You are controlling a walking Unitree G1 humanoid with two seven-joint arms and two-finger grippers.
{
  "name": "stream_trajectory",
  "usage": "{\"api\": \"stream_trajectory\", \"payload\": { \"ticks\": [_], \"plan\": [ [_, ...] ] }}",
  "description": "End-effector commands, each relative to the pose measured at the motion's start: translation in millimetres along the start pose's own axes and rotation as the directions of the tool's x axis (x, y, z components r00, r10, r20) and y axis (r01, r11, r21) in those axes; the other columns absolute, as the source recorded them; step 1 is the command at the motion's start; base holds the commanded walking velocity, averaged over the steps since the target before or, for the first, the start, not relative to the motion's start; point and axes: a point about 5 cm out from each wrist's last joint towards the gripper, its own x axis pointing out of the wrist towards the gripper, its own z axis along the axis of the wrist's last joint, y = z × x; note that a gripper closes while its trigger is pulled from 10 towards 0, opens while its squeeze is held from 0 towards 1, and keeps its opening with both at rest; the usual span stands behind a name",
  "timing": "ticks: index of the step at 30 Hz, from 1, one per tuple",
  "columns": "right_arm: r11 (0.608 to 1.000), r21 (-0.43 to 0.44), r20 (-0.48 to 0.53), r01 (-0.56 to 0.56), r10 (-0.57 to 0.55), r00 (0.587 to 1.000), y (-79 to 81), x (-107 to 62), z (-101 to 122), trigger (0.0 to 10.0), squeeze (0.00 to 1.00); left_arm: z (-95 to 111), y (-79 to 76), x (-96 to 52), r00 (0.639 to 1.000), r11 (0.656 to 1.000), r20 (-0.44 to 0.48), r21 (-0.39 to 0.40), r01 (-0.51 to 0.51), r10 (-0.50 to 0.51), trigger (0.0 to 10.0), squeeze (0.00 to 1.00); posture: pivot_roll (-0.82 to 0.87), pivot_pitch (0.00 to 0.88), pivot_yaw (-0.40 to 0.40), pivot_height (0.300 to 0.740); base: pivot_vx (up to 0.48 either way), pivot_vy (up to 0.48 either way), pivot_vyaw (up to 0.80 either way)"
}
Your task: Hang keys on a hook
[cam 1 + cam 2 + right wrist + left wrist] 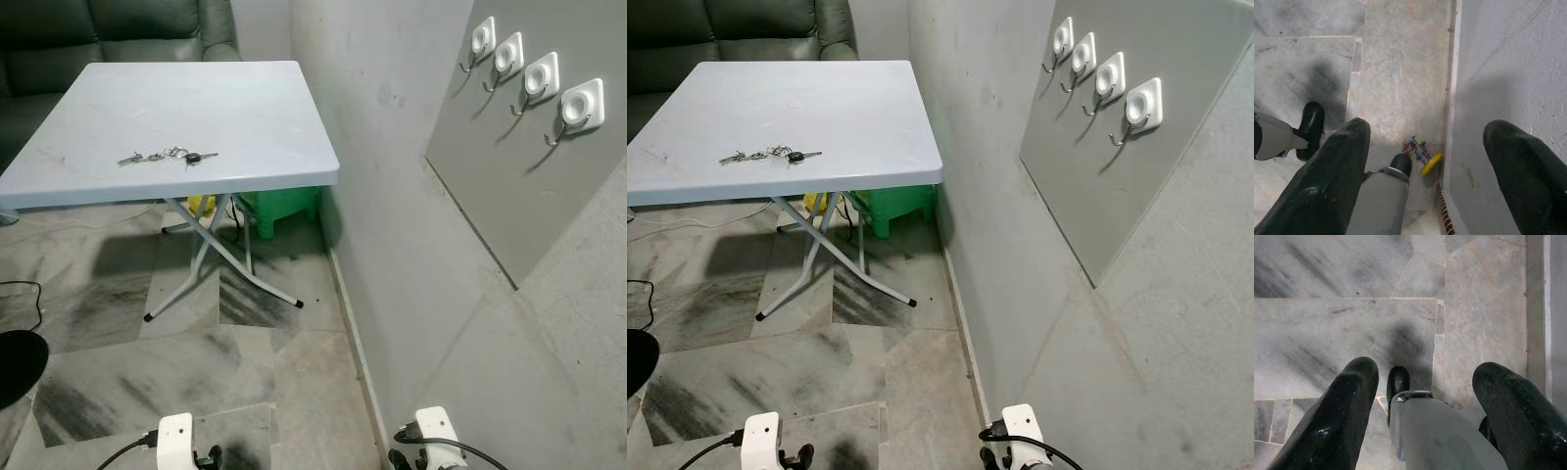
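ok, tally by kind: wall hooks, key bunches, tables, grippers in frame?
wall hooks: 4
bunch of keys: 1, lying on the table
table: 1
grippers: 2, left gripper and right gripper, both with fingers open and pointing down at the floor
total: 8

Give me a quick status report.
Both hands hang low, open, empty: left hand, right hand. Keys on table. Hooks on wall, free. Path unobstructed.
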Motion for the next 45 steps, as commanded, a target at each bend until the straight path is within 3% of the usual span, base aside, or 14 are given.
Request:
{"api": "stream_trajectory", "payload": {
  "ticks": [1, 45],
  "plan": [
    [1.0, -0.011, 0.002, -0.006, 0.006, 1.0, -0.1, 0.0, 0.9, 10.0, 0.0, 3.2, 1.9, 0.4, 1.0, 1.0, 0.009, 0.003, 0.002, -0.002, 10.0, 0.0, -0.08, 0.0, -0.028, 0.74, 0.0, 0.0, 0.0],
    [1.0, -0.021, -0.007, -0.014, 0.014, 1.0, 0.1, -0.4, -1.0, 10.0, 0.0, 7.9, -1.8, 1.6, 1.0, 1.0, 0.028, 0.012, 0.004, -0.005, 10.0, 0.0, -0.08, 0.0, -0.034, 0.74, 0.0, 0.387, 0.0]
  ]
}}
